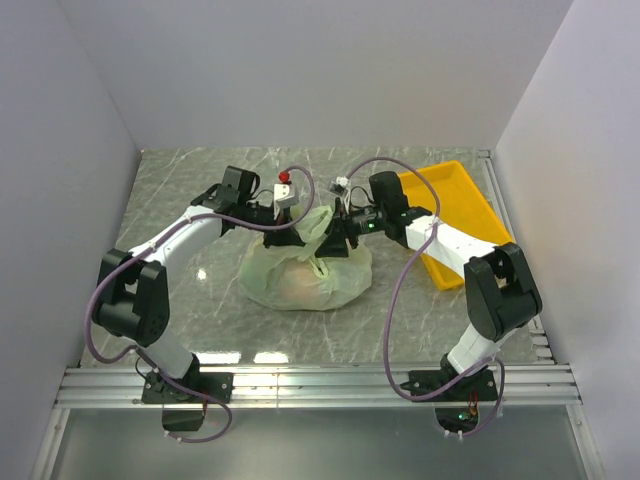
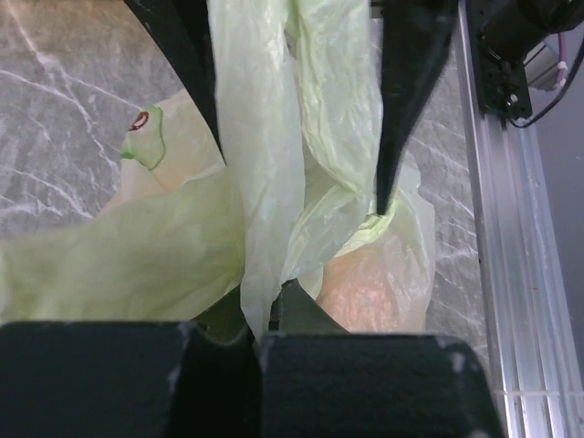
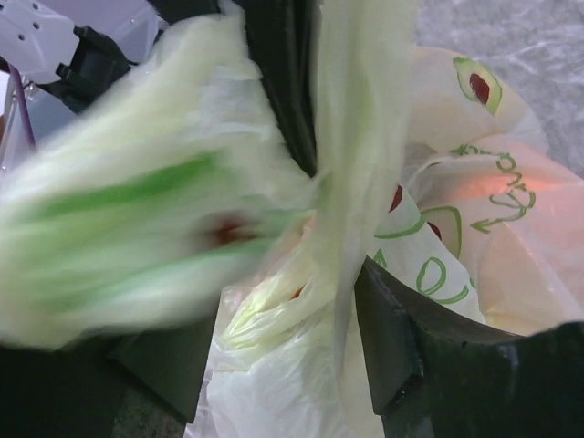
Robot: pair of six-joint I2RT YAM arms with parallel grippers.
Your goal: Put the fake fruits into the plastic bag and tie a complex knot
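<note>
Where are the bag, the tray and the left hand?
bag (image 1: 300,285): top view, bulging body.
tray (image 1: 460,195): top view, bare floor.
left hand (image 2: 259,336): left wrist view, between fingertips pinching bag handle.

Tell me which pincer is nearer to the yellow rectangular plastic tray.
Right. The right pincer sits at the side of the pale-green plastic bag facing the yellow rectangular tray; the left pincer is at the bag's far side.

Yellow tray (image 1: 462,195) lies at right rear of grey marbled table (image 1: 190,190); metal rail (image 1: 320,385) runs along its near edge
</note>
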